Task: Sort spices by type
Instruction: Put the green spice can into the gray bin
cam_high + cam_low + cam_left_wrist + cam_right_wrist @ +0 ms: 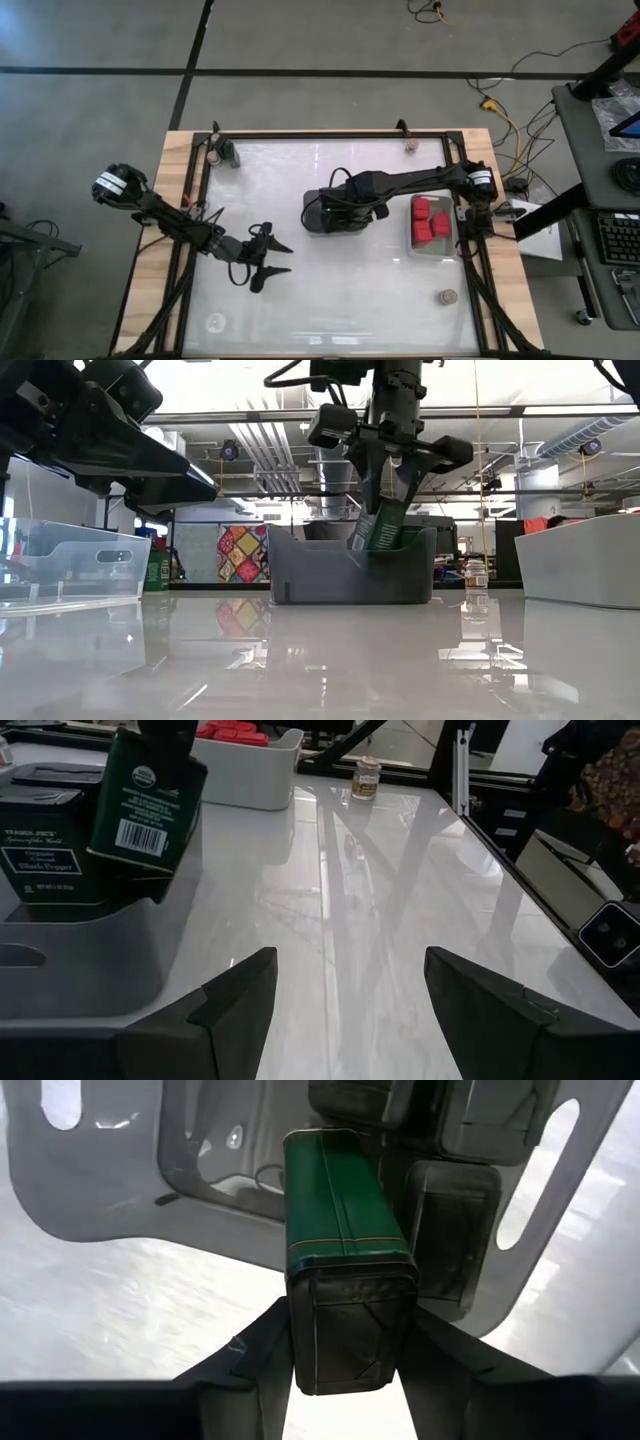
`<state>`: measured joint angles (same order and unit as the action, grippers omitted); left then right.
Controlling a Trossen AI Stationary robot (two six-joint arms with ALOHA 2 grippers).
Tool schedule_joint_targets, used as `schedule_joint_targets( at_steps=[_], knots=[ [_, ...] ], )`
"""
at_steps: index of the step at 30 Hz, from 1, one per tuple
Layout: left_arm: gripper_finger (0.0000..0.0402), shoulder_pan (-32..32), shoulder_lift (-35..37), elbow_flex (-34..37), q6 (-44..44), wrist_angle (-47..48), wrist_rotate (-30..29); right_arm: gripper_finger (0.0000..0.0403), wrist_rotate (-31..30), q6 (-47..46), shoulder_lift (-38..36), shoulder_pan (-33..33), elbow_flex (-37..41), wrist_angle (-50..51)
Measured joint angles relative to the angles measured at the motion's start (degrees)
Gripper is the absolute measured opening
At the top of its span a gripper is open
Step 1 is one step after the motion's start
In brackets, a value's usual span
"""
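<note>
My right gripper [388, 478] is shut on a dark green-black spice tin [343, 1230] over the grey tray [312, 222] at the table's middle. Other dark tins [452, 1238] stand in that tray. Several red blocks [428, 220] lie in a white tray [440, 250] to the right. One tan-topped jar [447, 296] stands on the table near the right front; it also shows in the left wrist view [366, 780]. My left gripper [268, 258] is open and empty, left of the grey tray. My right gripper pinches the tin near its upper end [300, 1320] between its two fingers, one on each opposite side. The fingers [368, 470] come from above, pointing down. The tin hangs tilted, its lower end [372, 542] down inside the grey tray; whether it touches the tray floor is hidden.
Two more small jars stand at the far edge, at the left [214, 156] and the right [411, 147]. A clear shallow tray [70, 560] shows in the low view. Bare table lies in front of the grey tray and between the grippers.
</note>
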<state>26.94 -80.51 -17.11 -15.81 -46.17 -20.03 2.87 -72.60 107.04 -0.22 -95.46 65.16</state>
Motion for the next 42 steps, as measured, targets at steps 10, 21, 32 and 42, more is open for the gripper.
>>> schedule_joint_targets(
  at_steps=[10,21,32,42],
  knots=[
    [0.0239,0.02,0.02,-0.02,0.07,-0.94,0.41,0.0169,-2.01,-0.84,0.0,-0.09,0.37,0.01],
    [0.0239,0.02,0.02,-0.02,0.28,-1.6,1.6,0.0196,-5.84,0.53,0.0,0.41,-0.26,0.12],
    [0.0239,0.02,0.02,-0.02,0.74,-1.57,1.57,0.0199,-15.72,31.46,0.0,4.83,-2.77,-10.84],
    [0.0239,0.04,0.02,-0.02,-0.62,-1.69,1.57,0.0192,-16.01,64.09,0.0,0.29,-0.72,-12.43]
  ],
)
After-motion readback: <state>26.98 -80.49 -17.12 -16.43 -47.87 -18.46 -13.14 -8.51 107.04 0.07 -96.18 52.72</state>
